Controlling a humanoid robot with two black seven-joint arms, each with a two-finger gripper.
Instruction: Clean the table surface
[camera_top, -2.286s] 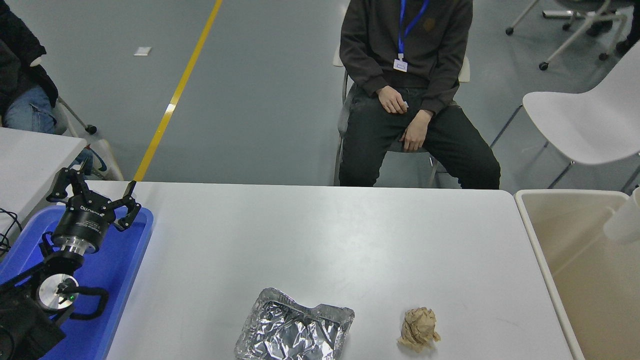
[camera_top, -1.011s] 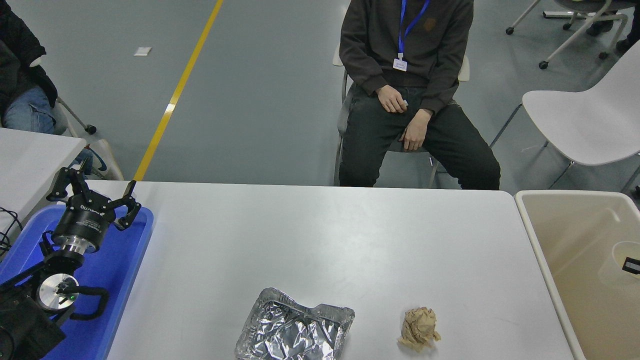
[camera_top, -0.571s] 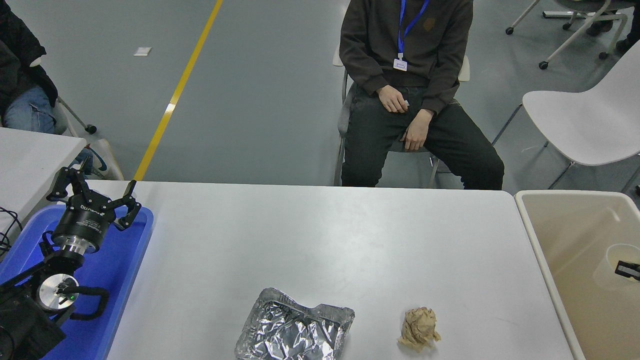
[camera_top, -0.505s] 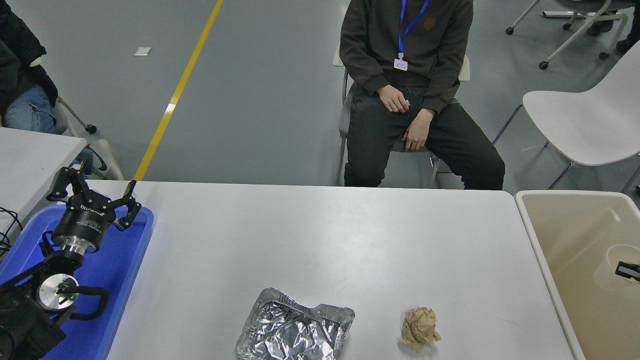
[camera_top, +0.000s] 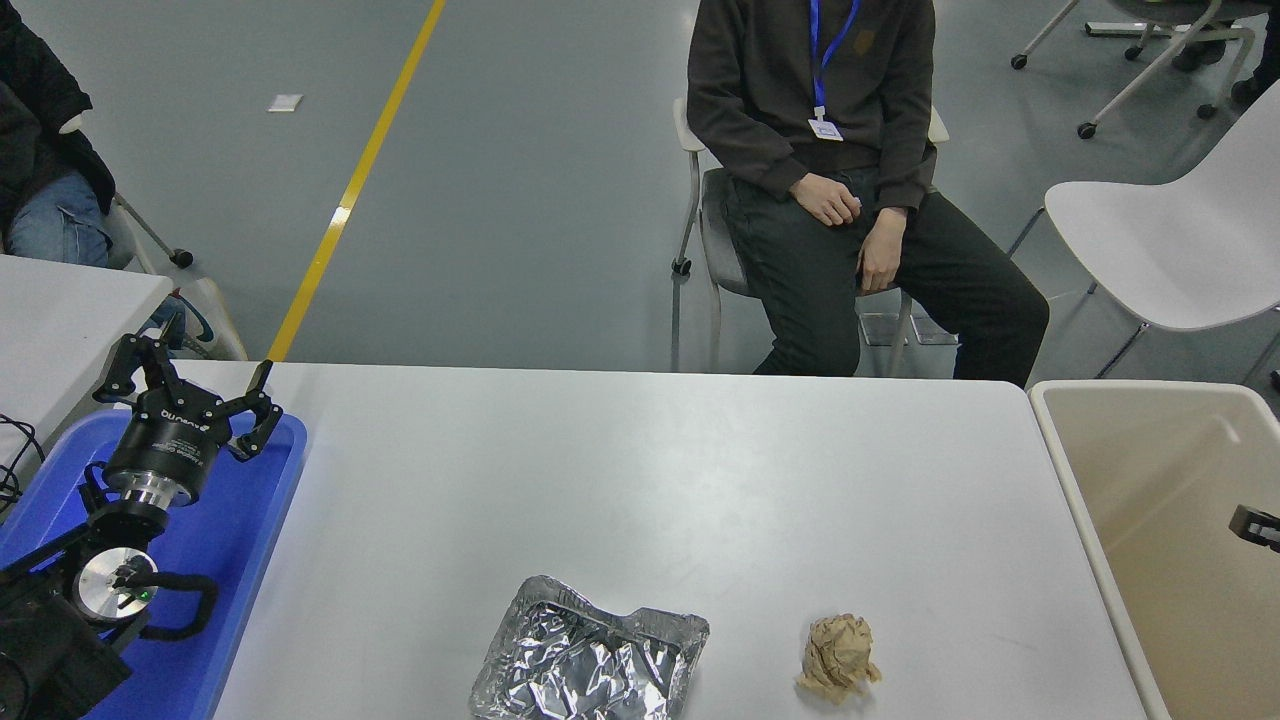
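While parked over the blue tray (camera_top: 255, 520), left pincer (camera_top: 190, 385) spread, empty | right pincer (camera_top: 1256, 524) state unclear

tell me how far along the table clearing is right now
Not finished. Still on the table surface: a crumpled foil tray and a crumpled brown paper ball, both near the front edge. Nothing visible is in hand: only a sliver of the right tool shows, over the beige bin at the right edge, and the left tool is open over the blue tray. Both pieces remain to be binned.
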